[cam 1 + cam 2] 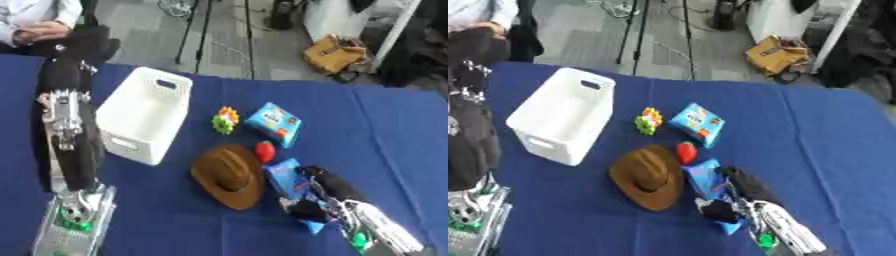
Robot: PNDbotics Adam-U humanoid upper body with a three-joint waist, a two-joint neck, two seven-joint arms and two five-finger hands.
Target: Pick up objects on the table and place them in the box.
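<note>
Right hand (pixel 317 200) open over blue packet (pixel 282 176) on blue surface (pixel 394 140); brown hat (pixel 229 175) just left, white box (pixel 144 115) far left. Left hand's state: open, empty.

The right hand (pixel 319 192) is covering much of a blue packet (pixel 284 176), so how its fingers are sitting on it is not showing. The brown hat (pixel 230 175) is beside a small red thing (pixel 265 151). The left arm (pixel 470 145) is running off the left edge.
</note>
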